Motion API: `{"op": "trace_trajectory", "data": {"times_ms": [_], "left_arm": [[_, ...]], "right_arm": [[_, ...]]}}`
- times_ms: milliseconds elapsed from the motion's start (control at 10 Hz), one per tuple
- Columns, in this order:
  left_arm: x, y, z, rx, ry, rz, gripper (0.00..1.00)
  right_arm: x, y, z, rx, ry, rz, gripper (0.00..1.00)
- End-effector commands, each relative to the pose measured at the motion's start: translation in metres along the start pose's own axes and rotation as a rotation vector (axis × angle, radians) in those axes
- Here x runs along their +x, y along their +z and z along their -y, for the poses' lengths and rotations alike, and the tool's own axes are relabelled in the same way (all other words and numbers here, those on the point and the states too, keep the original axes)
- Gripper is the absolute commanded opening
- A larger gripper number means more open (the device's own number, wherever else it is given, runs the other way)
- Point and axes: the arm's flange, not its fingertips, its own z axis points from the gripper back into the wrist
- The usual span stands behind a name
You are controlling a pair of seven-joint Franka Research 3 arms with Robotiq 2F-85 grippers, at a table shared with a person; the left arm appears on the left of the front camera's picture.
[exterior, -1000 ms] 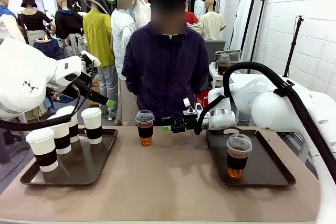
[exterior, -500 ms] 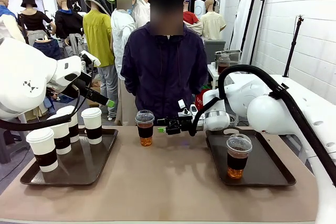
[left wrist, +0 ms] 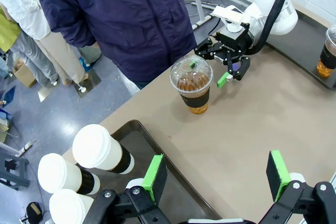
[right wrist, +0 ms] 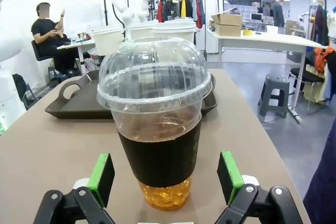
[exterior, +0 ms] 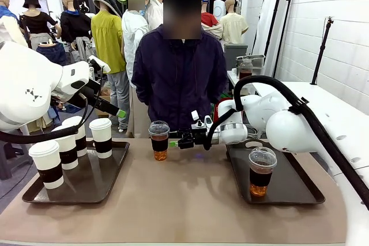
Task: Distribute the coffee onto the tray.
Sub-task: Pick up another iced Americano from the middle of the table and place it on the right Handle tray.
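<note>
A clear dome-lidded cup of amber coffee stands on the table's far middle. My right gripper reaches in from the right, open, its green pads level with the cup's sides and clear of them. A second clear cup stands on the right tray. Several white lidded paper cups with brown sleeves stand on the left tray. My left gripper hangs open and empty above that tray.
A person in a dark jacket stands at the far edge, right behind the middle cup. Bare brown tabletop stretches between the two trays. My right arm's black cable arches over the right tray.
My right gripper has moved left across the table to the middle clear cup, staying open. The left arm and all the cups have kept still.
</note>
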Motion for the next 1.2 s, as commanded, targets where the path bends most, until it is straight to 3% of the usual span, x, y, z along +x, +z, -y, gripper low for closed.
{"op": "trace_trajectory", "data": {"times_ms": [0,1100], "left_arm": [[0.0,0.0,-0.001,-0.001,0.003,0.001,1.0],[0.0,0.0,-0.001,-0.001,0.003,0.001,1.0]], "right_arm": [[0.001,-0.012,0.015,0.027,-0.027,-0.026,1.0],[-0.002,-0.053,0.021,0.116,-0.056,-0.032,1.0]]}}
